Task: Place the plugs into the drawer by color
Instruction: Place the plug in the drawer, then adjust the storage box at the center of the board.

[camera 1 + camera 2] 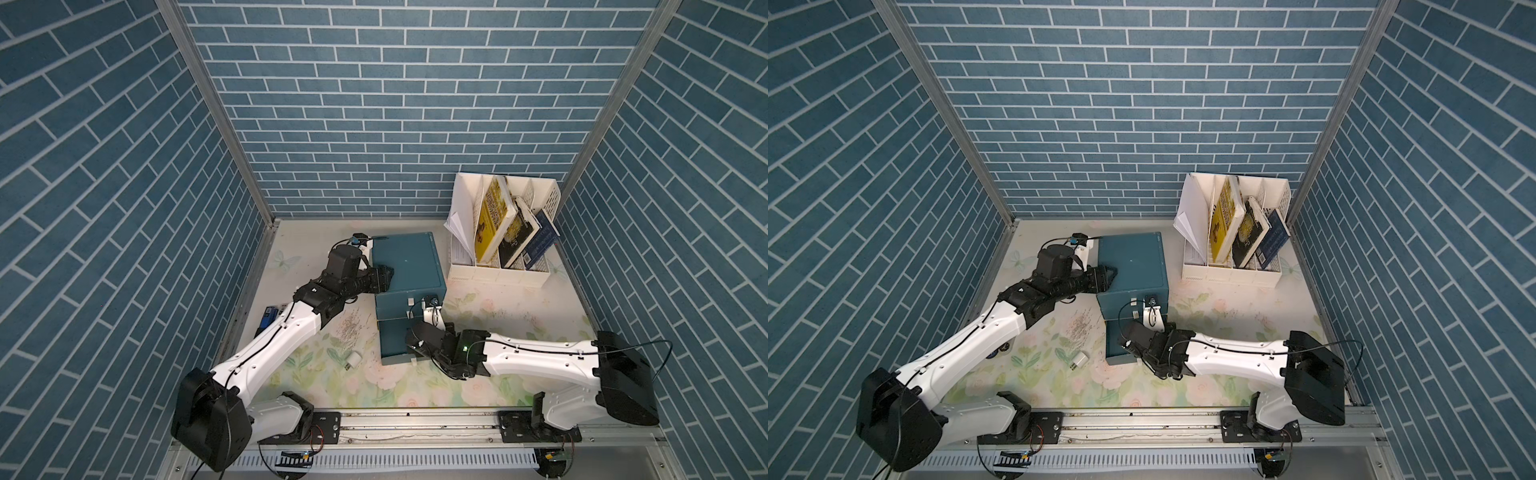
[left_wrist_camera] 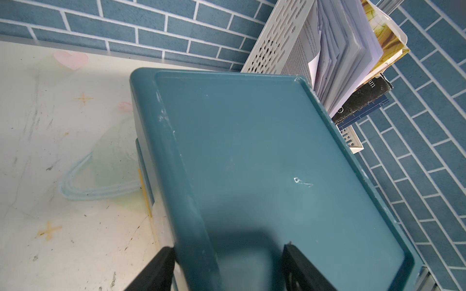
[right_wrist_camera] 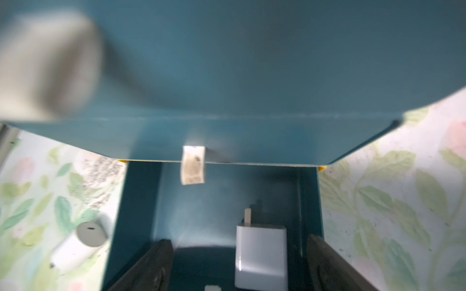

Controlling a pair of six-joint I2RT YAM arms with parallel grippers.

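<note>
- The left gripper (image 2: 227, 249) is seen at the left edge of the drawer cabinet (image 1: 409, 262), at the level of its top. Its jaws are apart and the raised rim of the cabinet top stands between them; no firm clamping is visible.
- One white plug (image 1: 354, 359) lies on the table just to the left of the cabinet's open bottom tier (image 1: 392, 336), on its side, with the prongs pointing away from the cabinet.
- This plug is judged to be light, stiff and smooth. It should be taken by two flat opposite faces of the body, not by the thin prongs, because the rounded corners could slip out.
- A second white plug (image 3: 261, 254) rests inside the open bottom tier, near its right wall.
- The right gripper (image 3: 239, 239) is held over this open tier. Its jaws are wide apart, the second plug lies between them, and neither finger is seen to touch it.
- No pink or green plugs are seen; the two upper tiers are closed.
</note>
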